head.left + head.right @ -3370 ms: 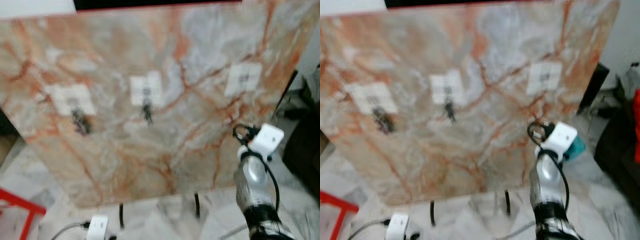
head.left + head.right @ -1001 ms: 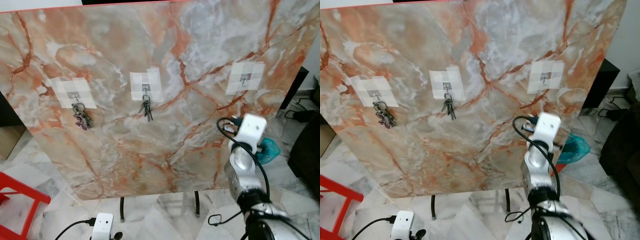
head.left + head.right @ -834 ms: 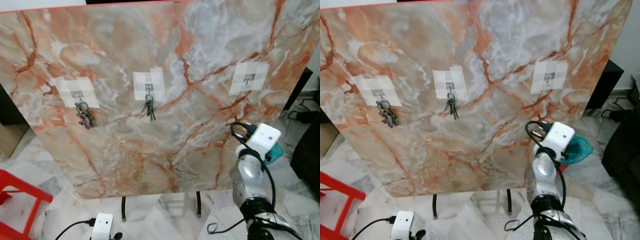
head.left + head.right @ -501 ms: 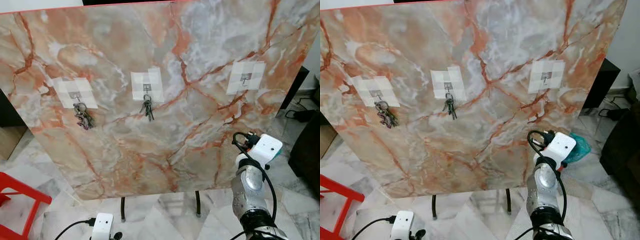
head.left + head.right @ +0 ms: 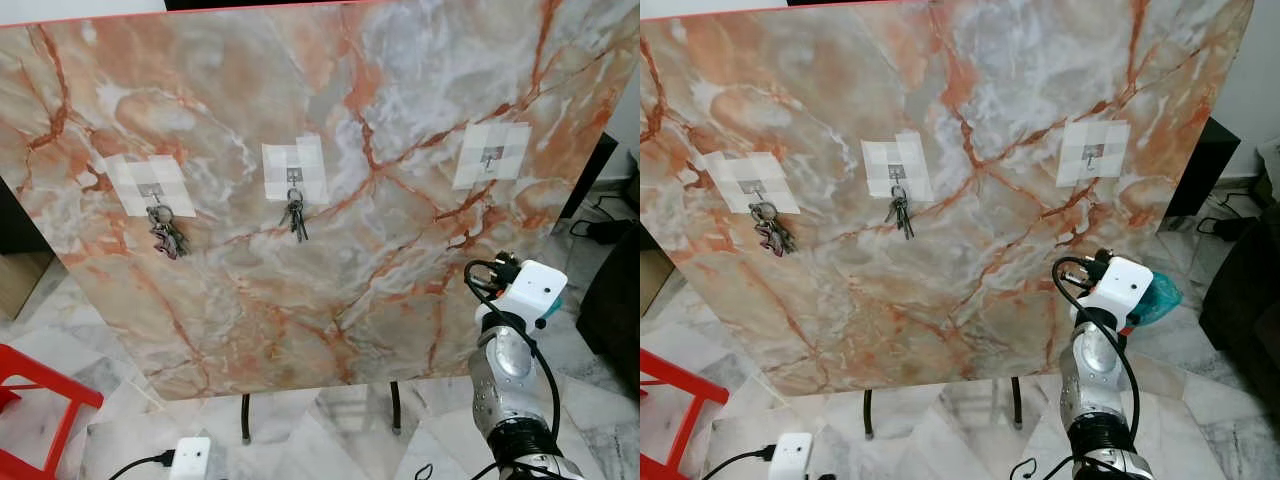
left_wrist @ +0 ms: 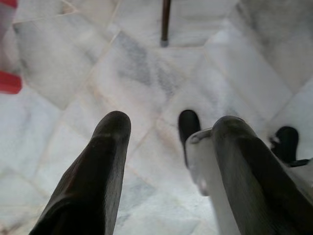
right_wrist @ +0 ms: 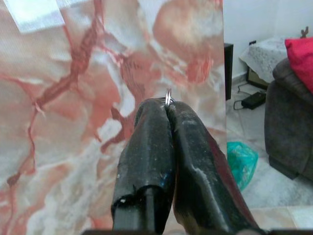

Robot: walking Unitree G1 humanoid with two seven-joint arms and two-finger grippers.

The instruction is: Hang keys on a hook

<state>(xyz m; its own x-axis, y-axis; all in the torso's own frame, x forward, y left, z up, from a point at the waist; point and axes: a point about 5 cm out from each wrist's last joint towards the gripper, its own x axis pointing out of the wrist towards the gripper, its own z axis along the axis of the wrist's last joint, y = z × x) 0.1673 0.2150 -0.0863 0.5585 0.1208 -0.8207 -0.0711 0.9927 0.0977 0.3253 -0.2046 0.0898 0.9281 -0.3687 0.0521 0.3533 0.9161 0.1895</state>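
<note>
Right claw (image 7: 167, 105) pinched tight on the key ring (image 7: 167, 97), lower right of the head frame below the empty hook (image 5: 492, 155), poised to lift; left claw (image 6: 168, 129) spread, idle over floor (image 6: 146, 73).

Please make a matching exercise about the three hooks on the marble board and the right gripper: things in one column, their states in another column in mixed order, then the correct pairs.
Things:
1. left hook
2. middle hook
3. right hook
4. right gripper

States:
A. bare, nothing hanging from it
B. jaws shut on a key ring
C. carries a dark slim bunch of keys
D. carries a bunch with pinkish pieces

Pairs: 1-D, 2-C, 3-A, 4-B
</note>
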